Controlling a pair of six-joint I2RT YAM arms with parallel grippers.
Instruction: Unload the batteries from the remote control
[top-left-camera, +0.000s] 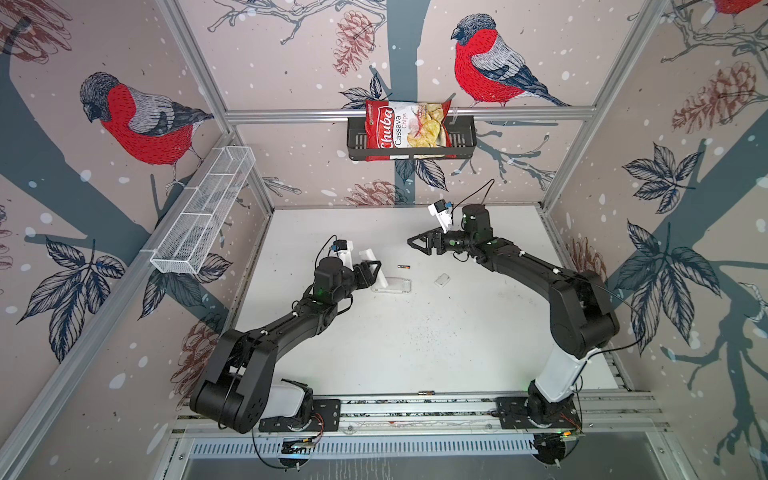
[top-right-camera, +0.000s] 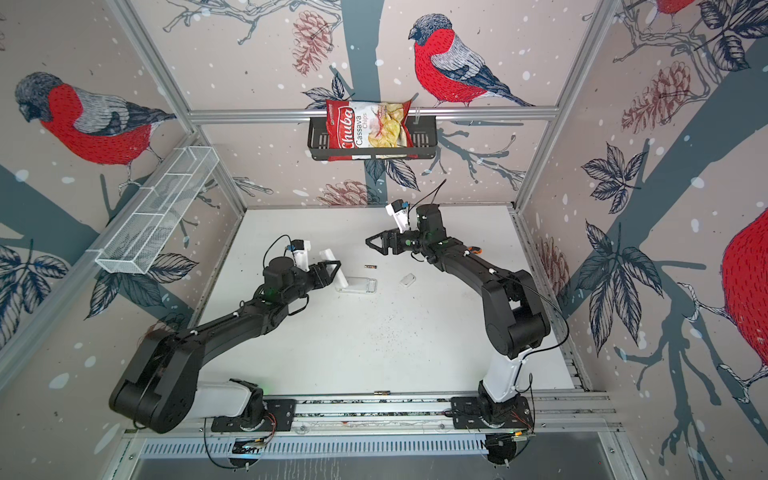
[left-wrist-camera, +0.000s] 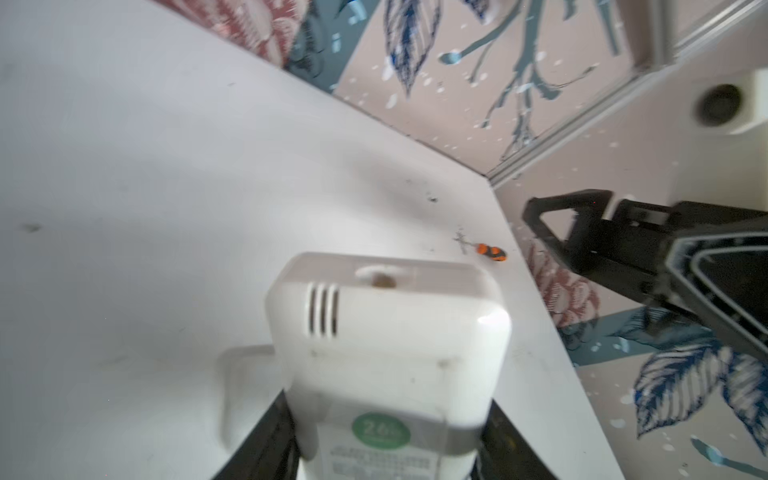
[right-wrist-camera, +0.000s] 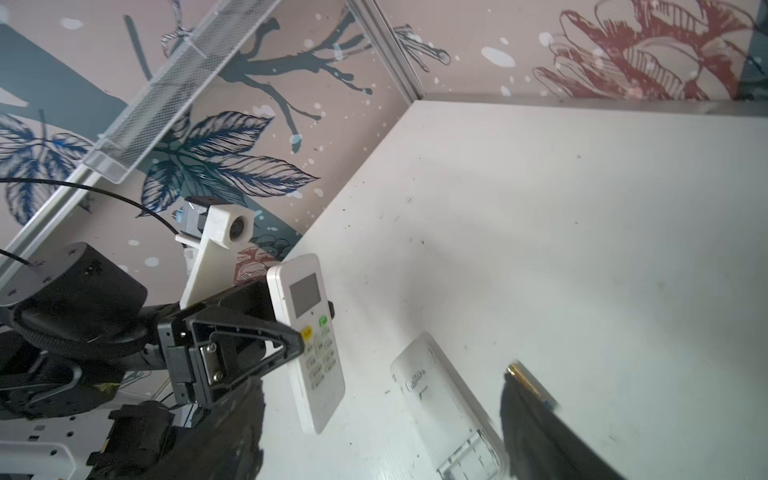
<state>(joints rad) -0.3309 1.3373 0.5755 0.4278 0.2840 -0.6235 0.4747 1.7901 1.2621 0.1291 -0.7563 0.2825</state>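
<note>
Battery (top-left-camera: 403, 267) lying on table (top-left-camera: 415, 340), just beside remote (right-wrist-camera: 305, 293). Second battery (top-left-camera: 426, 392) sitting at front edge. Two total.

Left gripper (top-left-camera: 374, 271) pinching remote, holding it tilted.

Right gripper (top-left-camera: 415, 243) hovering near, fingers spread, gripping nothing.

Table middle holding loose parts.

One cover (top-left-camera: 441, 280) and one cradle (top-left-camera: 395, 286) near middle, one screwdriver (left-wrist-camera: 492, 251) near right edge.

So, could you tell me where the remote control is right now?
In both top views the remote control is left of centre, held tilted in the left gripper's fingers, beside a flat white piece, with a battery nearby.

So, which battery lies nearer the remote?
The mid-table battery, beside the remote held by the left gripper; the other battery lies at the table's front edge.
</note>
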